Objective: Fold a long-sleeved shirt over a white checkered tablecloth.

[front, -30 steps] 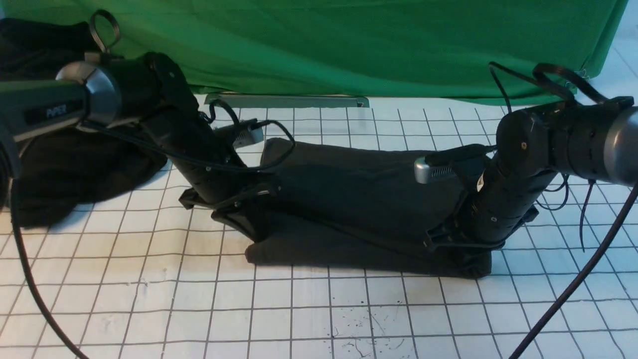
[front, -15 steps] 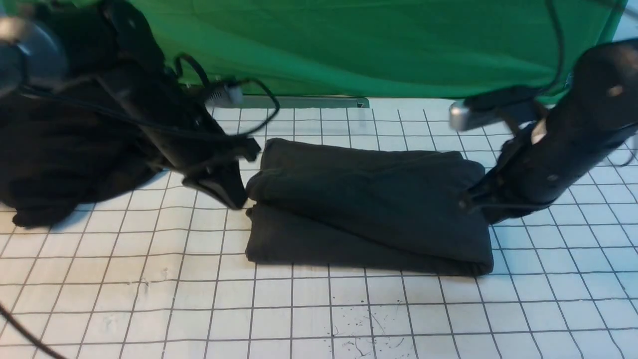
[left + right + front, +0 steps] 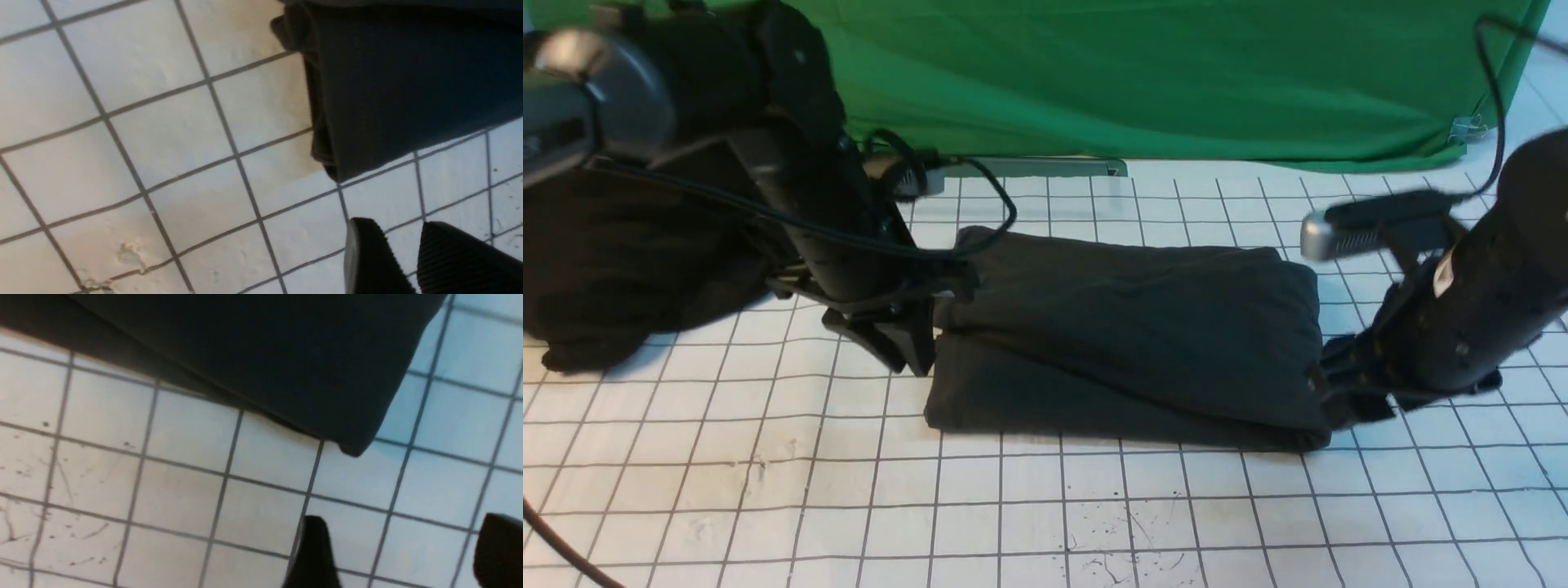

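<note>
Long-sleeved shirt [image 3: 1127, 327] lies folded into a thick dark rectangle mid-surface on the white checkered tablecloth [image 3: 1045, 506], free of both arms. The left tool [image 3: 903, 347] sits just off the shirt's left edge, and in the left wrist view its tips stand a narrow gap apart with nothing between them. The right tool [image 3: 1343, 392] is at the shirt's near right corner, its tips wide apart and empty over the checked squares in the right wrist view. A black cloth heap [image 3: 621, 269] is at far left, and a green cloth [image 3: 1135, 82] hangs behind.
</note>
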You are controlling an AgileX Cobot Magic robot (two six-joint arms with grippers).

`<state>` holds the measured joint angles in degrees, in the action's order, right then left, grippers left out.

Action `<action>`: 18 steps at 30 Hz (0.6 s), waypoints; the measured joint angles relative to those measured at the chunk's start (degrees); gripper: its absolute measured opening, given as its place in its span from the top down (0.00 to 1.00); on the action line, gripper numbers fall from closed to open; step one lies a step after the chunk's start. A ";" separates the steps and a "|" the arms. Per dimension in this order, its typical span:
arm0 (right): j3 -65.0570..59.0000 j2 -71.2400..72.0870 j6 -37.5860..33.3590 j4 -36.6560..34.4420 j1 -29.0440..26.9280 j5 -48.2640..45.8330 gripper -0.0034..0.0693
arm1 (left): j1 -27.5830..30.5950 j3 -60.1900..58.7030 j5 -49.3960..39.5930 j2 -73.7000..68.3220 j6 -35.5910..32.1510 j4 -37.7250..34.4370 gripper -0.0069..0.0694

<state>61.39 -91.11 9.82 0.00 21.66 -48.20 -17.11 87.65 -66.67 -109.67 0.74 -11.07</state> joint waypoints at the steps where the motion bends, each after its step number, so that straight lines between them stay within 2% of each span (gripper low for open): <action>1: -0.43 -0.35 0.16 0.00 0.00 0.60 0.28 | -0.07 0.00 0.15 -0.24 0.27 0.22 0.60; 2: -0.78 -1.13 0.78 0.00 0.00 1.20 0.27 | -0.07 0.00 0.53 -0.82 0.62 0.34 0.58; 3: -1.42 -2.57 1.44 0.00 0.00 2.61 0.28 | -0.07 0.00 1.49 -2.05 0.97 0.40 0.50; 6: -1.70 -5.93 1.92 0.00 0.00 6.21 0.30 | -0.07 0.00 3.97 -4.68 1.15 -0.49 0.40; 9: -1.70 -9.63 2.43 0.00 0.00 9.72 0.32 | -0.07 0.00 5.83 -6.73 0.28 -5.90 0.31; 14: -1.70 -13.13 2.48 0.00 0.00 11.57 0.33 | -0.07 0.00 6.98 -8.07 -1.37 -9.95 0.30; 18: -1.62 -13.26 2.10 0.36 0.00 12.62 0.46 | -0.07 0.00 7.39 -9.81 -1.60 -10.37 0.41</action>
<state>59.78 -104.38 11.92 0.36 21.66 -35.58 -17.18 87.65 -59.28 -119.48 -0.85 -21.44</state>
